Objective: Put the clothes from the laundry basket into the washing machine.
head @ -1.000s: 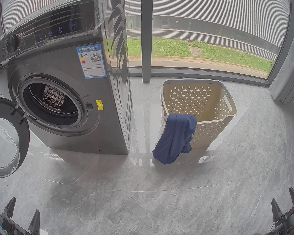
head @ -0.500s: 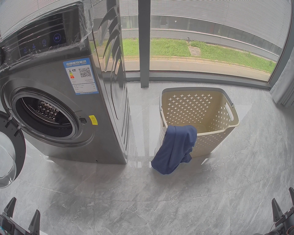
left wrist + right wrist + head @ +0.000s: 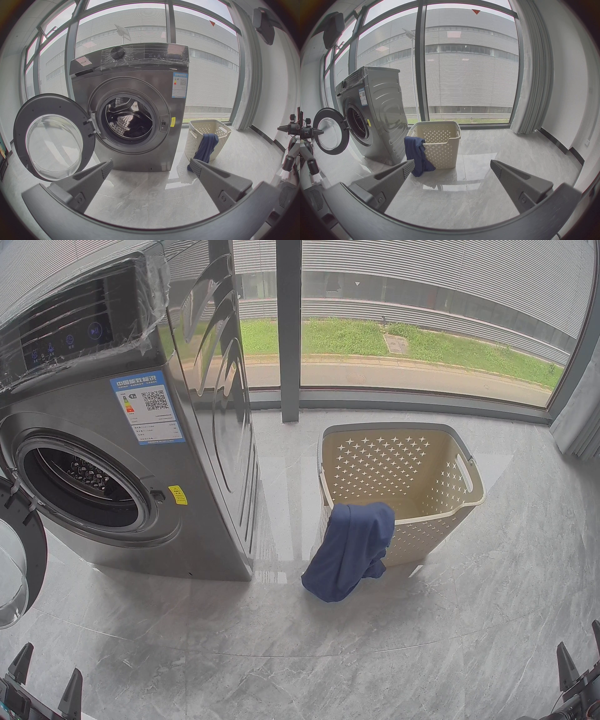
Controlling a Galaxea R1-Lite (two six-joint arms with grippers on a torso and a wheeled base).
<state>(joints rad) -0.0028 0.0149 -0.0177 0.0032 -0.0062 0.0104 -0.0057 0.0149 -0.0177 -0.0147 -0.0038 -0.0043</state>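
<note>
Grey marble-veined floor tiles [image 3: 350, 665] carry everything here.

- Left gripper [image 3: 49, 671]: low at the near left edge, jaws spread wide, grasping nothing.
- One round, dark-rimmed glass door [image 3: 31, 546], swung fully open, just left of the drum mouth.
- One grey front-loading washing machine [image 3: 200, 534] with clear plastic film [image 3: 75, 321] over its control panel. The left wrist view shows a dark mass [image 3: 136, 129] low in the steel drum [image 3: 129, 120]; I cannot tell what it is.
- One dark window post [image 3: 287, 334] behind, between the machine and the basket.
- One cream plastic laundry basket with star-shaped holes [image 3: 387, 459], upright on the floor, just right of the machine with a strip of floor between them.
- One dark blue garment [image 3: 350, 546], draped over the basket's near rim at its left corner. Most of it hangs down the outside wall, and the hem reaches the floor.
- Grey curtain [image 3: 578, 421] at the far right, well apart from the basket.
- Right gripper [image 3: 580, 649]: low at the near right edge, jaws released, grasping nothing.

Open floor lies between both grippers and the basket.
</note>
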